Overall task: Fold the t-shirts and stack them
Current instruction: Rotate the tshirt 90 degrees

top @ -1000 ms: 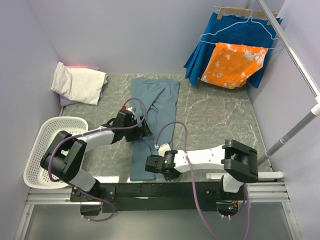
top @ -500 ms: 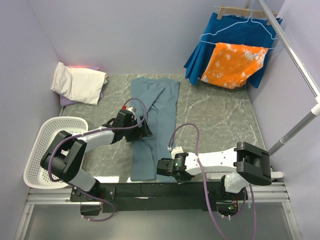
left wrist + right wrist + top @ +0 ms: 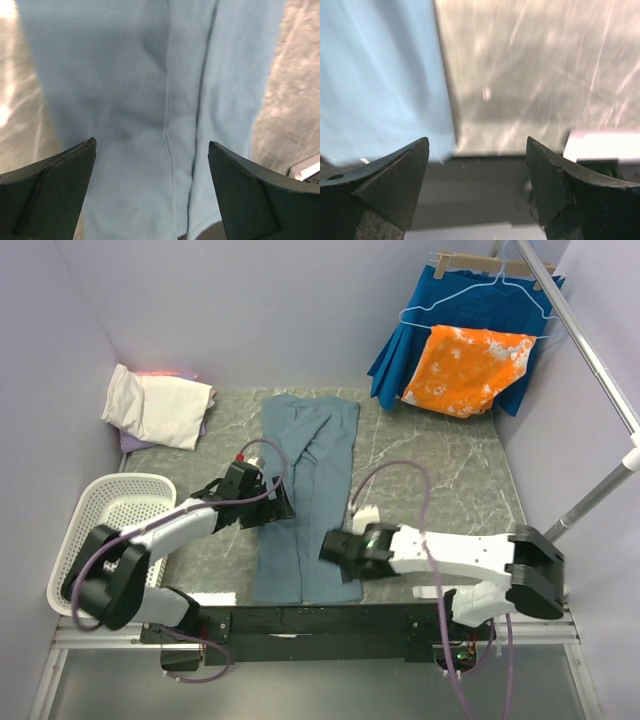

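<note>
Marble table (image 3: 440, 475) | blue-grey t-shirt (image 3: 312, 480) centre | basket (image 3: 72, 540) left | orange cloth (image 3: 468, 368) hanging back-right

Lab booth: plain walls (image 3: 250, 310), clothes rail (image 3: 585, 348)

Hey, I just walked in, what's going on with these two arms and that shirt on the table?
Two robot arms are folding t-shirts. The blue-grey t-shirt lies on the table, folded lengthwise into a long strip. The left gripper hovers open over its middle, and the right gripper is open at the strip's near right edge; neither holds cloth. A cream-white folded shirt sits in the far left corner on a lavender one. The blue-grey t-shirt is not yet on that stack.
</note>
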### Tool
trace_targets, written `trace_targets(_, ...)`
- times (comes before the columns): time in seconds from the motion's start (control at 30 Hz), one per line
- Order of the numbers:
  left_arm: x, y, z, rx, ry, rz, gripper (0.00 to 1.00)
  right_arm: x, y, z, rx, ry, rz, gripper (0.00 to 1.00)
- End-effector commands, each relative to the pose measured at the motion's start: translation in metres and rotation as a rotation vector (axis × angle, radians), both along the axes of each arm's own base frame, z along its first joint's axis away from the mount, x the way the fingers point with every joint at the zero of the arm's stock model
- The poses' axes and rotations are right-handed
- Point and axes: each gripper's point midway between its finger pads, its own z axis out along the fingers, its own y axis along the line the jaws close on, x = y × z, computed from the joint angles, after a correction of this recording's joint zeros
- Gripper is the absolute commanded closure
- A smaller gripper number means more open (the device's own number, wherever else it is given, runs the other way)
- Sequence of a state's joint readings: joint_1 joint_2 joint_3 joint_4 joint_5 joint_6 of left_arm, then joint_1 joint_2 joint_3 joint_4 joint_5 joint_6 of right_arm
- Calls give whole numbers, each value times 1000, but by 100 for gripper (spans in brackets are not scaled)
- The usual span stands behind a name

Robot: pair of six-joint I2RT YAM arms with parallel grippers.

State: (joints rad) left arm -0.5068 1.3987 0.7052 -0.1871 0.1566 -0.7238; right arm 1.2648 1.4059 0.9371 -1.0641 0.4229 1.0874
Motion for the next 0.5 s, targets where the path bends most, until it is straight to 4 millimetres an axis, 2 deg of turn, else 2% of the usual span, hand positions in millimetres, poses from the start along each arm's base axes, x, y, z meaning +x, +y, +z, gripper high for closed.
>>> trace_targets(0.0, -9, 18, 32, 47, -65, 22, 1, 88, 8, 28, 158, -204, -92, 17)
trace_targets(0.07, -6, 20, 48, 40, -105, 34, 1, 124, -1, 30, 155, -236, -111, 19)
trace_targets(0.1, -4, 20, 52, 38, -114, 41, 1, 137, 7, 33, 191, -241, -104, 20)
trace_targets(0.13, -2, 19, 54, 34, -120, 39, 1, 146, 8, 26, 170, -224, -95, 20)
trace_targets(0.2, 3, 14, 59, 18, -131, 34, 1, 165, 15, 29, 183, -229, -75, 21)
trace_targets(0.33, 11, 1, 52, -15, -109, 19, 0, 165, 40, 9, 242, -142, -11, 22)
trace_targets(0.47, 16, -8, 44, -45, -102, 2, 1, 158, 48, -5, 282, -94, -9, 23)
